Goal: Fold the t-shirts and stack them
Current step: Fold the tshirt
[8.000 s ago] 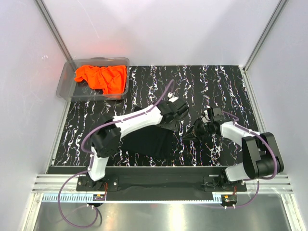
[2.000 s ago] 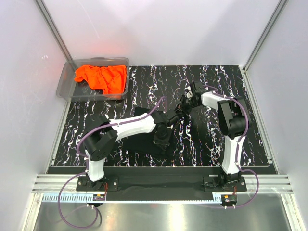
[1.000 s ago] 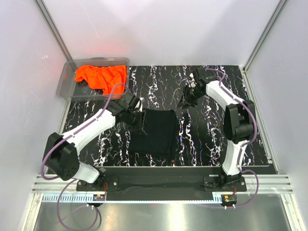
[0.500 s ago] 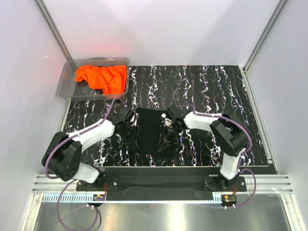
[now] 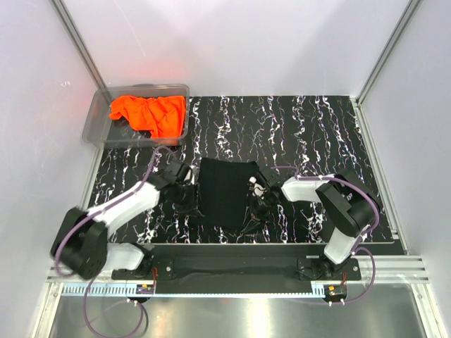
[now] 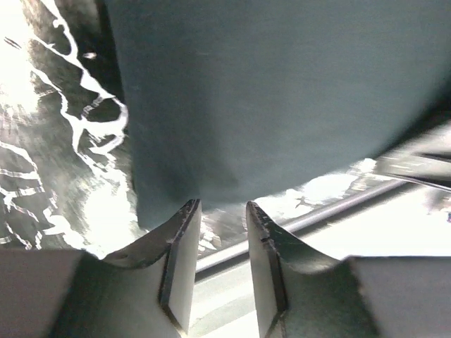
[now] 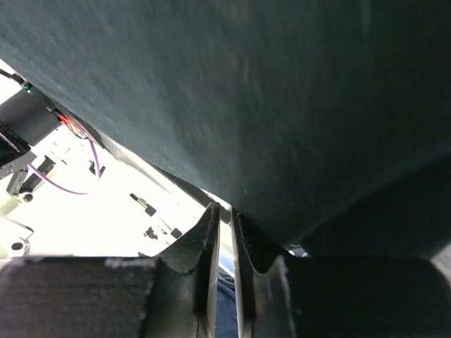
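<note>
The black t-shirt (image 5: 224, 191) lies folded into a rectangle on the marbled table (image 5: 317, 134). The orange t-shirt (image 5: 148, 114) sits crumpled at the back left. Beside the black shirt's left edge my left gripper (image 5: 184, 196) is low, and in the left wrist view it (image 6: 220, 205) is open and empty, tips just short of the shirt's (image 6: 282, 91) near corner. At the shirt's right near edge my right gripper (image 5: 255, 205) is low too. In the right wrist view it (image 7: 225, 211) is shut to a thin slit under the black cloth (image 7: 268, 98); no cloth shows in the slit.
A clear plastic bin (image 5: 99, 121) at the back left corner holds the orange shirt. White walls enclose the table on three sides. The arms' base rail (image 5: 232, 257) runs along the near edge.
The right arm swung from the back of the table down to the black shirt's right near edge and its jaws closed. The left gripper slid nearer along the shirt's left edge.
</note>
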### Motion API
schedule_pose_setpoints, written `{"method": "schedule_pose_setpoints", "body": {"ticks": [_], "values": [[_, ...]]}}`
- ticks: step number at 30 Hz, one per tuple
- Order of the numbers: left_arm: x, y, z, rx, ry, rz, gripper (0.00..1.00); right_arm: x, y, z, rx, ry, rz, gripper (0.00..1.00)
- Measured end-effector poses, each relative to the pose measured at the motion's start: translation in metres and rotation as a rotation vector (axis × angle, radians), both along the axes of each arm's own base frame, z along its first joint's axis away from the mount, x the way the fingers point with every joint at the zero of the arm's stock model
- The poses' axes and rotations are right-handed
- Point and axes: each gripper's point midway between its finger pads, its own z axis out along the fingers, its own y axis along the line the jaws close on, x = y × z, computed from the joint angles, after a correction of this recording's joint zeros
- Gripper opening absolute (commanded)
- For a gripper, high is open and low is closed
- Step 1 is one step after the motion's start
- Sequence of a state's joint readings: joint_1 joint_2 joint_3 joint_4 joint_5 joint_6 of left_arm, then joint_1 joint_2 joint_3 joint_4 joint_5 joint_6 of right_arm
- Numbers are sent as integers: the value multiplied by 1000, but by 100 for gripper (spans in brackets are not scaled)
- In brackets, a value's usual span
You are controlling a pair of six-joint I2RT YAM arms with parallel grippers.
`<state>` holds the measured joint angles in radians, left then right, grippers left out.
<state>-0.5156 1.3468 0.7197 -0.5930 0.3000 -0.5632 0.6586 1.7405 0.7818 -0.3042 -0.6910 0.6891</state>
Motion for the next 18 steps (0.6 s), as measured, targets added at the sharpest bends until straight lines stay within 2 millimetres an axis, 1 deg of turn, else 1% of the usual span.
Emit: {"method": "schedule_pose_setpoints", "body": {"ticks": [2,5,6,8,9,11,13,16,18], "values": [[4,-5,22,-51,-56,13,39,-2,-2,1,-3,1,-2,19],[20,-19,54,-124,-132,14,39,-2,-2,0,-3,0,-2,19],[28,-24,61,-142,-151,12,38,-2,-2,0,-3,1,-2,20],[42,-33,64,-157,-154,10,35,-2,-2,0,-4,2,-1,19],[48,-36,60,-155,-147,10,35,-2,-2,-1,-5,3,-1,19],[56,-36,43,-134,-115,18,33,-1,-3,-1,-6,5,-6,19],[59,-30,20,-96,-65,31,31,1,-6,-2,-7,8,-19,19],[63,-14,-10,-50,0,70,28,5,-14,-4,-4,26,-53,19],[65,-11,-16,-60,30,81,27,8,-19,-5,11,39,-74,19]]}}
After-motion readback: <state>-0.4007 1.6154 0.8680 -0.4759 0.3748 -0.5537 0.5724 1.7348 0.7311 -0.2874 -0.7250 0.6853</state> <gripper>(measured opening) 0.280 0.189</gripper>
